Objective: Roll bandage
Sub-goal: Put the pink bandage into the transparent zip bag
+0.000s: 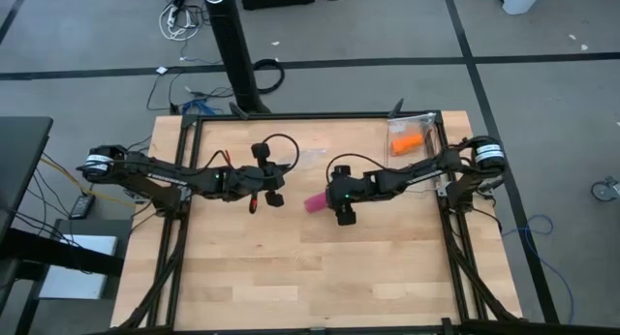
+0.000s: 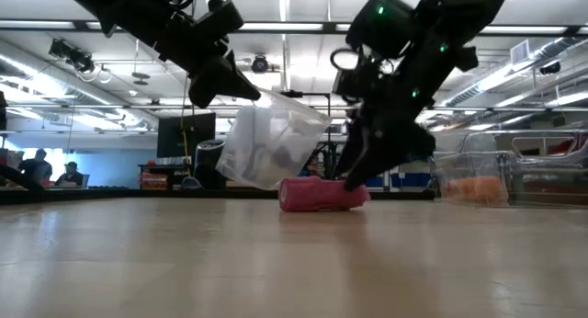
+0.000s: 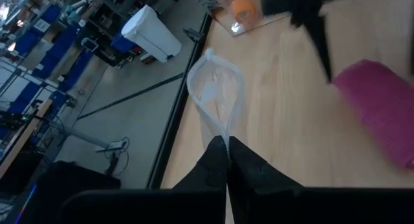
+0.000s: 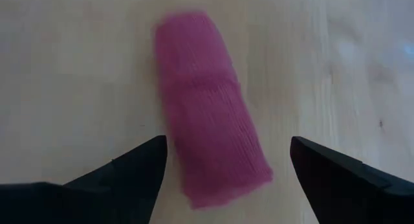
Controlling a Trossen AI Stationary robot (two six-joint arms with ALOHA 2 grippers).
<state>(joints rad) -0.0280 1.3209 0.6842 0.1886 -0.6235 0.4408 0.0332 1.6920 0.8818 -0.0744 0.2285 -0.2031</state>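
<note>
Bandage (image 1: 317, 202) mid-table, between end effectors; clear bag (image 1: 308, 159) behind it.

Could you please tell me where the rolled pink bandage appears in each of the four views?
High view: pink bandage at table centre, beside the right claw.
Low view: lying centre, under the right claw.
Left wrist view: right edge.
Right wrist view: centre, between open fingers.
Shared landmark: the right claw.

Light wooden butcher-block table (image 1: 291, 277) with a black metal frame around it. Lying right on the wood near the middle is a magenta-pink rolled fabric bandage (image 1: 316, 202), on its side. Over in the far right corner sits a clear plastic tray (image 1: 427, 122) with an orange roll (image 1: 404, 141) inside.
</note>
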